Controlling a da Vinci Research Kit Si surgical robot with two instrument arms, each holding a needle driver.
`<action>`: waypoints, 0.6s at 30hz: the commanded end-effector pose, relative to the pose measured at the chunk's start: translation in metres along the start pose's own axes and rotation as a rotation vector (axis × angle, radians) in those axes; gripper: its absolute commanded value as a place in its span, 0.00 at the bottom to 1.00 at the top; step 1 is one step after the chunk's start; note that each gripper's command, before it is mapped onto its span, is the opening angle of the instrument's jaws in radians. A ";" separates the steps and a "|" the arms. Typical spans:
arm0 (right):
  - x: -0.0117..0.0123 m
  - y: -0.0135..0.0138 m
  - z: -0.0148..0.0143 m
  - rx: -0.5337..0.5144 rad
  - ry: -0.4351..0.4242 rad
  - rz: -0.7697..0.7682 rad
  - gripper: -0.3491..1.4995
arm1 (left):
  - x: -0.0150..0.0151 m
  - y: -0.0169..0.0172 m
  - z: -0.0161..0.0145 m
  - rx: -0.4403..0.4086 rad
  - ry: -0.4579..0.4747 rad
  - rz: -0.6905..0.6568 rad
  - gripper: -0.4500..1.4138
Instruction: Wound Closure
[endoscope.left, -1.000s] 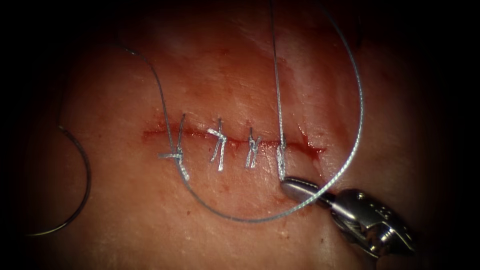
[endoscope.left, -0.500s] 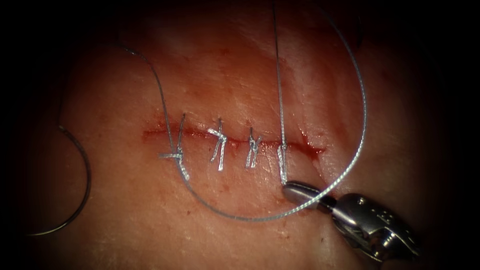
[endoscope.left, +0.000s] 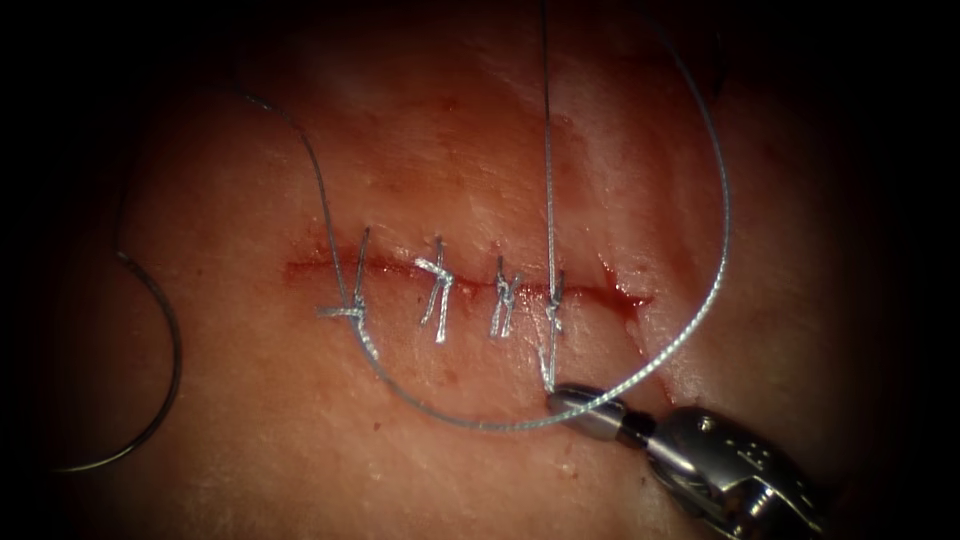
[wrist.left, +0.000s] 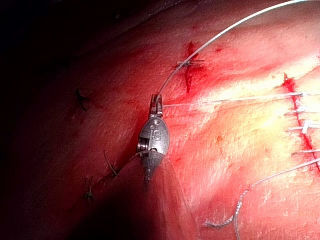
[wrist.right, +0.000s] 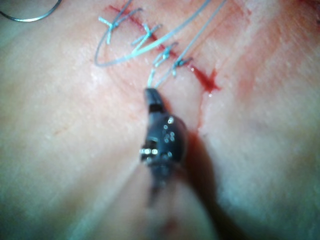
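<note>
The needle (endoscope.left: 177, 350) lies free on the tissue (endoscope.left: 300, 450), well beyond the left end of the cut (endoscope.left: 320, 268) and near the tissue's left edge; neither set of my fingers has it, and I can't tell whether its point rests on the tissue or dips into it. In the right wrist view the same needle (wrist.right: 30, 20) sits far from my tool. The cut runs across the tissue, with four knotted stitches (endoscope.left: 437, 285) over it and a little red fluid (endoscope.left: 625, 298) at its right end. At the rightmost stitch, the fingers of my right tool (endoscope.left: 558, 399) are closed on the short end of the thread (endoscope.left: 549, 150), just below the cut on the side nearer the tissue's front edge. The right wrist view shows that grip up close, with the right tool (wrist.right: 149, 92) pinching the strand below the knot. From this stitch a straight strand rises towards the tissue's far edge. In the left wrist view, the fingers of my left tool (wrist.left: 156, 98) are closed on the thread (wrist.left: 225, 99), which runs taut to the stitches. A long slack loop (endoscope.left: 722, 230) sweeps from the leftmost stitch, under the row and over my right fingers, then up past the cut's right end.
</note>
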 end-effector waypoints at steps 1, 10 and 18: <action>-0.0006 -0.0006 0.0008 0.010 -0.004 0.001 0.00 | -0.0002 -0.0004 0.0008 0.003 0.002 0.005 0.00; -0.0004 -0.0002 0.0005 0.001 -0.026 0.003 0.00 | 0.0002 0.0002 0.0010 0.015 -0.008 0.008 0.00; 0.0014 0.0002 0.0001 -0.057 0.017 -0.033 0.00 | 0.0024 0.0009 0.0003 -0.003 0.022 -0.016 0.00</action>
